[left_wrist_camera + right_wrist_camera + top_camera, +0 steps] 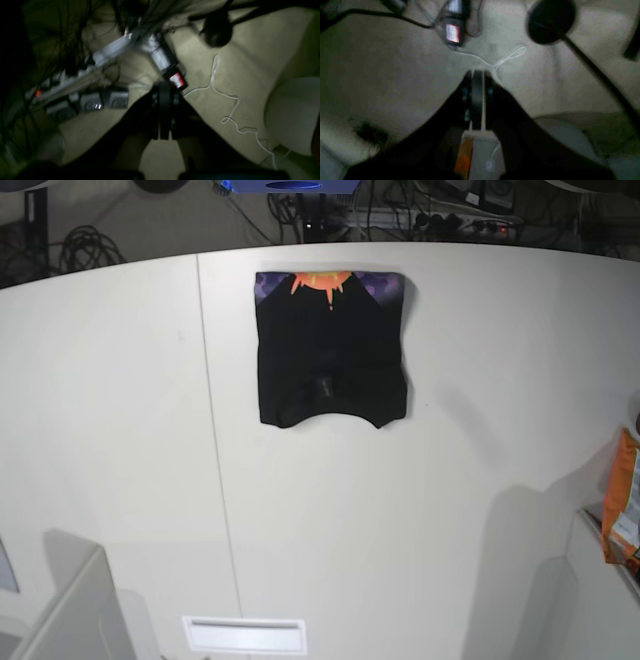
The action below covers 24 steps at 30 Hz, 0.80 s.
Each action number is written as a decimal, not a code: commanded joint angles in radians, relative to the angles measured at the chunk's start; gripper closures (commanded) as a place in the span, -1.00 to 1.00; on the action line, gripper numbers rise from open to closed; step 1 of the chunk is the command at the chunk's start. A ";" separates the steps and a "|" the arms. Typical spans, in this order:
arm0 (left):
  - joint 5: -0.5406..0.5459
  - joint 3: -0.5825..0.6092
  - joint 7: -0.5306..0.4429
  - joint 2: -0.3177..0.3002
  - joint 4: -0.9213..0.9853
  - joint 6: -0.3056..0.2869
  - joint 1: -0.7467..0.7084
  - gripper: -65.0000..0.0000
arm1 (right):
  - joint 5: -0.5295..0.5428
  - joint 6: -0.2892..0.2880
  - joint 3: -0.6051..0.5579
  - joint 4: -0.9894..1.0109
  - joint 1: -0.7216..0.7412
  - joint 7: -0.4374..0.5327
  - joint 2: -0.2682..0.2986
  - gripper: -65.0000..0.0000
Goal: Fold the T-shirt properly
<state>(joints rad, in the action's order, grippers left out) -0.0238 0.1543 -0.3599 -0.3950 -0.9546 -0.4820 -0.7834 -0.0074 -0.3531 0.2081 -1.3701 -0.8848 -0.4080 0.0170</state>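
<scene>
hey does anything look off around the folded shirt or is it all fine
Nothing looks spilled or damaged. The black T-shirt lies fairly square on the white table; only its lower edge is uneven, curving inward at the middle.

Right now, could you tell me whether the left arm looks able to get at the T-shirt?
Probably yes: the T-shirt lies uncovered on the table, though the left tool is shut.

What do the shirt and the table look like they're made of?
Shirt: probably soft, matte cotton or a blend; it lies in folded layers, with a wavy edge. Table: perhaps painted board or laminate, with a smooth, pale, low-gloss finish; it looks flat and hard, with a thin straight seam.
</scene>
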 commanded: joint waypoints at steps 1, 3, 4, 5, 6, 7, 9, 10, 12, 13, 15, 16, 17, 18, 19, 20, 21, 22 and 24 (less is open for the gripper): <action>0.003 0.003 -0.017 0.012 0.056 -0.007 0.015 1.00 | -0.012 -0.001 -0.009 0.036 0.009 -0.004 0.016 1.00; 0.003 0.001 -0.017 0.047 0.191 -0.007 0.091 1.00 | -0.016 -0.001 -0.042 0.130 0.068 -0.004 0.034 1.00; 0.003 0.001 -0.017 0.064 0.265 -0.007 0.130 1.00 | -0.013 -0.001 -0.055 0.177 0.102 -0.004 0.045 1.00; 0.003 0.001 -0.017 0.081 0.336 -0.007 0.170 1.00 | -0.013 -0.001 -0.066 0.226 0.131 -0.004 0.051 1.00; 0.003 0.001 -0.017 0.098 0.405 -0.007 0.210 1.00 | -0.013 -0.001 -0.074 0.277 0.161 -0.001 0.059 1.00; 0.003 0.001 -0.020 0.117 0.472 -0.007 0.247 1.00 | -0.013 -0.001 -0.083 0.329 0.194 0.008 0.067 1.00; 0.003 0.001 -0.023 0.146 0.592 -0.007 0.313 1.00 | -0.016 -0.001 -0.097 0.444 0.246 0.060 0.082 1.00; 0.003 0.001 -0.023 0.158 0.644 -0.007 0.342 1.00 | -0.016 -0.001 -0.109 0.505 0.275 0.096 0.091 1.00; 0.003 0.001 -0.024 0.190 0.741 0.001 0.407 1.00 | -0.016 -0.001 -0.147 0.673 0.353 0.195 0.116 1.00; 0.003 0.001 -0.024 0.206 0.782 0.024 0.436 1.00 | -0.016 0.006 -0.172 0.765 0.401 0.245 0.120 1.00; -0.001 0.004 -0.023 0.239 0.845 0.078 0.486 1.00 | -0.015 0.006 -0.215 0.937 0.494 0.335 0.122 1.00; -0.001 0.006 -0.021 0.259 0.865 0.107 0.505 1.00 | -0.015 0.006 -0.233 1.019 0.539 0.378 0.119 1.00; -0.001 0.004 -0.018 0.273 0.877 0.133 0.519 1.00 | -0.015 0.007 -0.247 1.096 0.576 0.419 0.116 1.00; 0.002 0.003 -0.018 0.282 0.882 0.153 0.528 1.00 | -0.013 0.007 -0.256 1.148 0.605 0.455 0.113 1.00; 0.002 0.001 -0.017 0.295 0.883 0.173 0.532 1.00 | -0.013 0.009 -0.261 1.197 0.634 0.487 0.107 1.00; 0.002 0.001 -0.017 0.301 0.883 0.191 0.537 1.00 | -0.013 0.010 -0.256 1.234 0.655 0.515 0.100 1.00; 0.002 0.001 -0.017 0.304 0.883 0.205 0.537 1.00 | -0.012 0.015 -0.246 1.251 0.671 0.533 0.099 1.00; 0.002 0.001 -0.017 0.307 0.882 0.216 0.539 1.00 | -0.012 0.036 -0.230 1.253 0.678 0.547 0.096 1.00; 0.002 0.001 -0.017 0.307 0.882 0.248 0.559 1.00 | -0.012 0.099 -0.195 1.251 0.685 0.585 0.093 1.00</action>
<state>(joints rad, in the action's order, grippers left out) -0.0227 0.1566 -0.3702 -0.0822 -0.0750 -0.2291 -0.2245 -0.0200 -0.2504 0.0113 -0.1230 -0.1902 0.1814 0.0978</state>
